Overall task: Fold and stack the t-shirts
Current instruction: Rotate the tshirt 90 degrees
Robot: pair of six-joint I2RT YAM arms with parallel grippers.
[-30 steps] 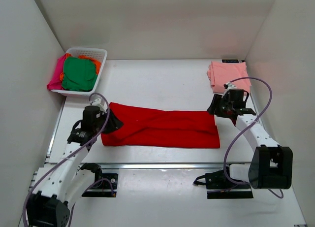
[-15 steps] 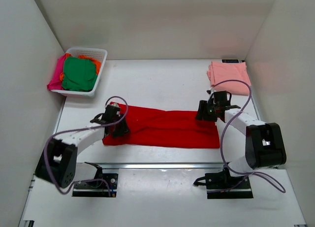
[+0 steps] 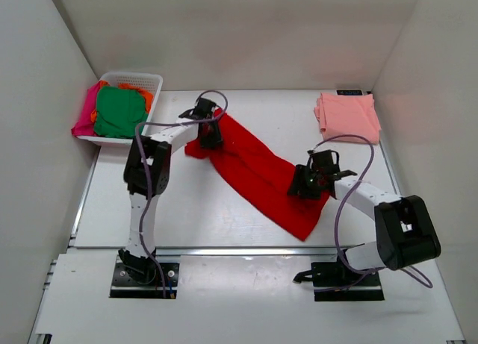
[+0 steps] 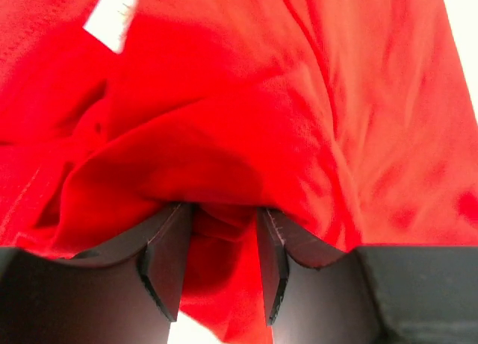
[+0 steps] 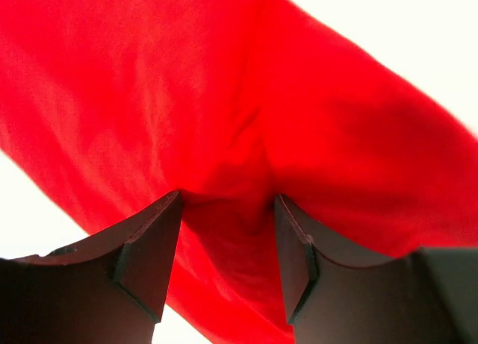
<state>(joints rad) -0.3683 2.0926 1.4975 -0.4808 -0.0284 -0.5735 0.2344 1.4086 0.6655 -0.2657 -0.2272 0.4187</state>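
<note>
We see, from above, 2 robot arms working a red t-shirt (image 3: 254, 169) on a white table (image 3: 224, 217). A second ago the shirt lay as a long band across the near part of the table, with 1 gripper at each end. Now it runs diagonally. The left gripper (image 3: 208, 133) has dragged its end far back, close to the white basket (image 3: 142, 79), while the right gripper (image 3: 305, 183) has moved inward, leaving a tail of cloth past it towards the near edge.

Both wrist views show red fabric bunched between the fingers, so we read each gripper as pressing on the shirt with its fingers part open. We judge the band is being turned or drawn together for a further fold, and nothing is ready for stacking yet.

A folded salmon-pink t-shirt (image 3: 347, 116) waits at the far right, well apart. A green t-shirt (image 3: 119, 111) tops the basket.

Red cloth fills both wrist views and hides the fingertips' contact. We cannot tell how many layers lie under each gripper. The basket's other shirts show only as slivers.
</note>
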